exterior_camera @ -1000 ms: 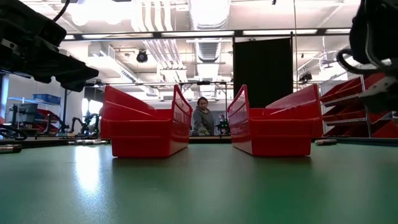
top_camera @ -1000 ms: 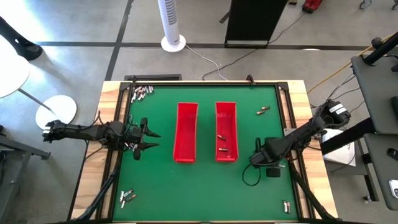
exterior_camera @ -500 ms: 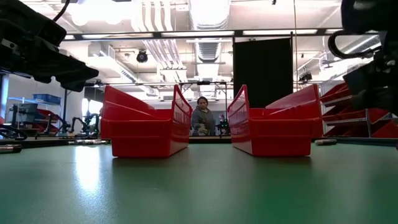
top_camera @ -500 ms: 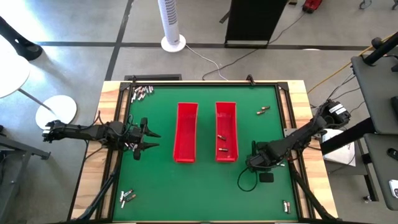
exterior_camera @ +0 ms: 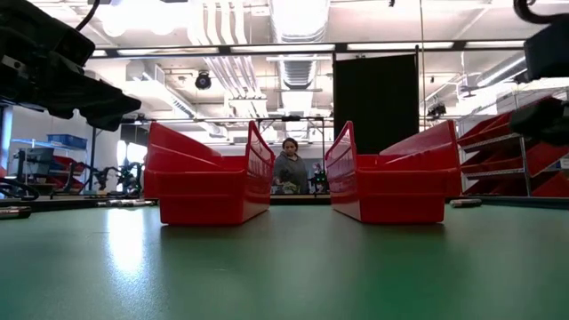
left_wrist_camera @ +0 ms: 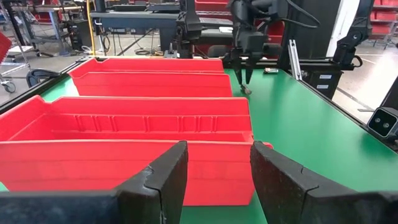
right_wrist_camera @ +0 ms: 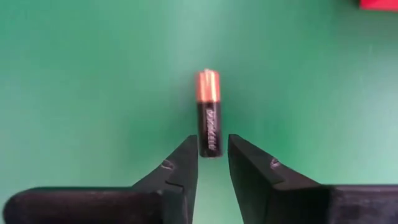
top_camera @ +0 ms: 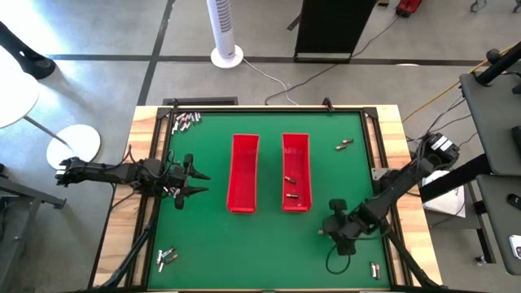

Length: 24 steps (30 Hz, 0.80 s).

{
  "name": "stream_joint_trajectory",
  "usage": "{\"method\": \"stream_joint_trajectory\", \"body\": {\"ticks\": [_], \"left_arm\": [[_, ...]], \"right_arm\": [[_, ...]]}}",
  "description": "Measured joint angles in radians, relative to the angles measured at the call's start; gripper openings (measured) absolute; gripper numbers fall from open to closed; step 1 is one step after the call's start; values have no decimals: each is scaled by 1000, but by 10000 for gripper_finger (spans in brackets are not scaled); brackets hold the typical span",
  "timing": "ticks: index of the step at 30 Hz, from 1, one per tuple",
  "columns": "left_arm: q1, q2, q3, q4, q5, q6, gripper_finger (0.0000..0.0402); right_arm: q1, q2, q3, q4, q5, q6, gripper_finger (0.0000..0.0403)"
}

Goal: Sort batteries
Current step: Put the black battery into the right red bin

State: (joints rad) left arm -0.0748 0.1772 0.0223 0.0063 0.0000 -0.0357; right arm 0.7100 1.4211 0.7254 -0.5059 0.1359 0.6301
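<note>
R gripper (right_wrist_camera: 212,163), fingers narrowly parted, astride a battery (right_wrist_camera: 209,112) lying on the mat, lined up for pickup; L gripper (top_camera: 192,177) idle, open.

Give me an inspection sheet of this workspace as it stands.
Surface: green table mat in a black frame.
Job's things: two long red plastic trays; right tray holds a few batteries; loose battery groups at corners; one copper-topped black battery on the mat.
Clutter: nothing seen.
Grippers: right gripper narrowly open just over that battery, not gripping; left gripper open, facing the trays.
Cables: black loop below right arm.
Surroundings: white tower fan; seated person behind the table.
</note>
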Motion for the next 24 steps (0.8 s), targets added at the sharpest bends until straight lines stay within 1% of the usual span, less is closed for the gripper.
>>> {"method": "stream_joint_trajectory", "body": {"ticks": [3,7,16,18,24], "left_arm": [[0,0,0,0,0,0,155],[0,0,0,0,0,0,155],[0,0,0,0,0,0,155],[0,0,0,0,0,0,155],[0,0,0,0,0,0,155]], "right_arm": [[12,17,-1,29,24,1,91],[17,56,-1,79,28,-6,98],[20,141,-1,184,101,-40,114],[25,142,-1,204,132,-35,116],[70,152,-13,221,280,6,109]]}}
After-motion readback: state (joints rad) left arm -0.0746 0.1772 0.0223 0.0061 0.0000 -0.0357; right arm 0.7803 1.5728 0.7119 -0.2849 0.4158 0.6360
